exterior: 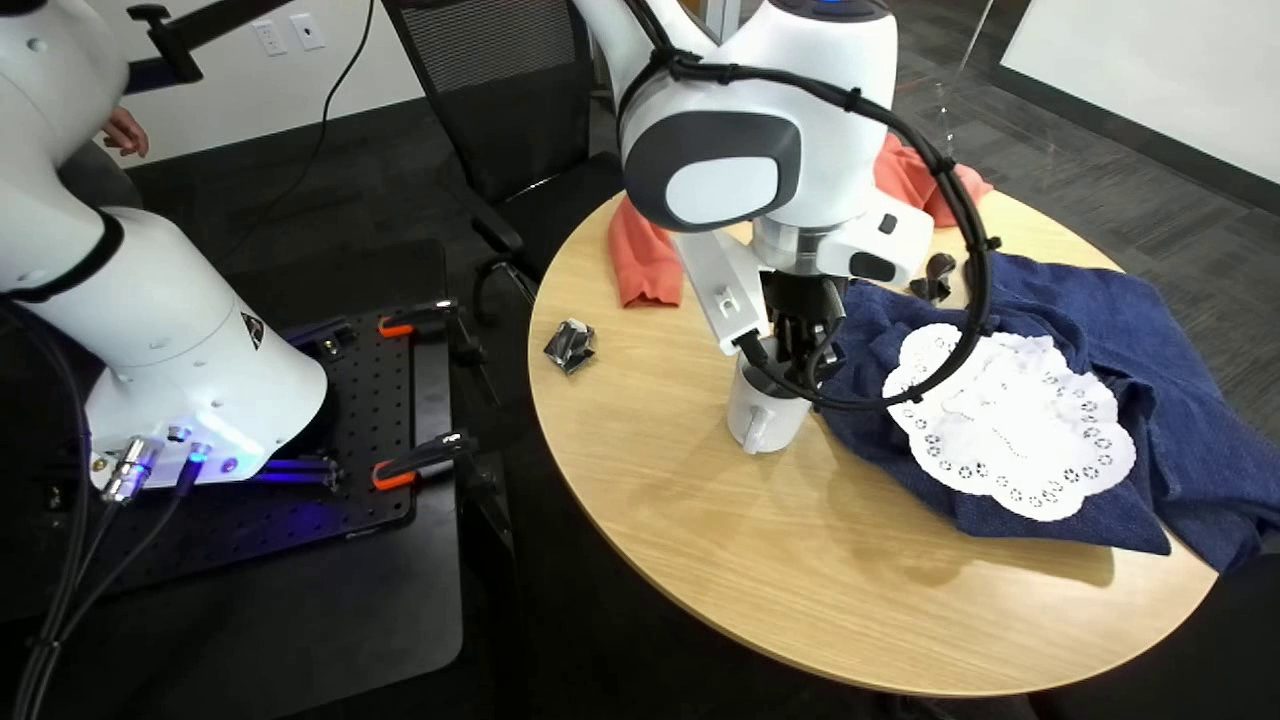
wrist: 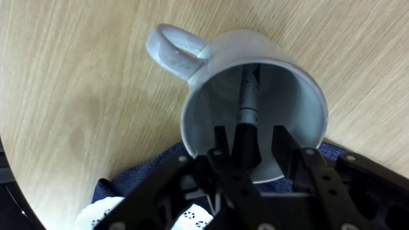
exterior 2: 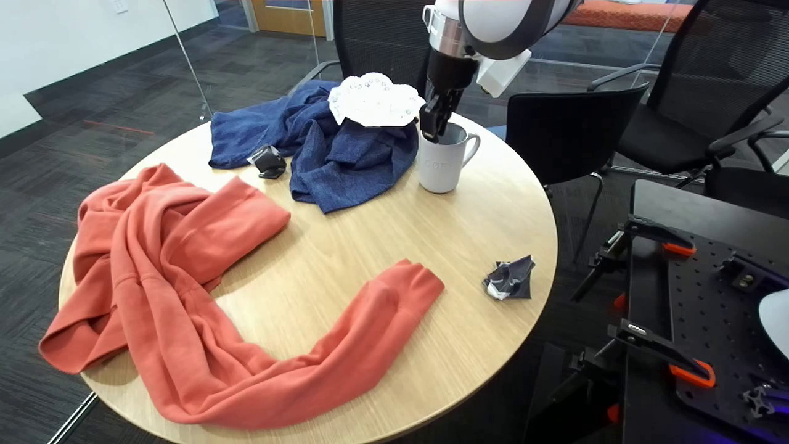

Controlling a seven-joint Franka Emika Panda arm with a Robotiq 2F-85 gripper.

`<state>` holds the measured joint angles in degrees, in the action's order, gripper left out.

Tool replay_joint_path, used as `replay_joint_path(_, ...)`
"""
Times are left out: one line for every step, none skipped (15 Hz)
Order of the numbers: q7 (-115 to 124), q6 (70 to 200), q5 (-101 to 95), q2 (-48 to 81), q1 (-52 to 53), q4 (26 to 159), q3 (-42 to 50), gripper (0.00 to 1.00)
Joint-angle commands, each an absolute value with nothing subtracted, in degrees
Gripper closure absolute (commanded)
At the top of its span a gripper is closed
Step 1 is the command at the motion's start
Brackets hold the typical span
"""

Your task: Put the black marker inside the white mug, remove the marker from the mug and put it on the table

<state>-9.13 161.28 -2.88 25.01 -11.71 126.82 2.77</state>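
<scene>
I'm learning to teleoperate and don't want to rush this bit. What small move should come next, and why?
Probably close the gripper gently. In the wrist view its open fingers flank the dark end of the black marker, which sits in the white mug, and the task wants it out on the table.

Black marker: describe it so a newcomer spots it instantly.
On the round wooden table, beside the blue cloth, stands a white mug. The black marker is inside: a straight, slim stick, pale with a black end, unlike the crumpled dark scrap.
</scene>
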Motion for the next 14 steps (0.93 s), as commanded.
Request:
replay_joint_path(-11.3,161.8,-1.2,26.8,-13.0,124.6,1.7,0.63)
replay_joint_path(-11.4,161.8,-1.1,27.0,-13.0,124.5,1.6,0.81)
replay_joint_path(-11.4,161.7,-1.1,27.1,-13.1,124.3,1.5,0.83)
replay_joint_path(-11.5,161.7,-1.1,26.9,-13.3,124.5,1.3,0.89)
replay_joint_path(-11.5,161.8,-1.2,26.7,-13.3,124.7,1.3,0.97)
replay_joint_path(-11.5,162.0,-1.4,25.9,-13.2,125.5,1.4,0.96)
replay_joint_path(-11.4,162.4,-1.7,25.2,-13.1,126.2,1.6,0.94)
replay_joint_path(-11.0,162.7,-2.2,24.2,-12.7,127.2,2.1,0.94)
replay_joint_path(-10.9,163.0,-2.3,23.2,-12.6,128.0,2.2,0.94)
replay_joint_path(-10.6,163.3,-2.6,22.2,-12.2,128.8,2.5,0.94)
replay_joint_path(-10.5,163.5,-2.7,20.6,-12.1,130.0,2.7,0.94)
replay_joint_path(-10.5,163.6,-2.9,19.1,-11.9,131.0,2.9,0.94)
replay_joint_path(-10.2,163.6,-3.5,17.2,-11.4,132.2,3.4,0.94)
replay_joint_path(-10.5,163.7,-3.6,15.4,-11.5,133.3,3.3,0.94)
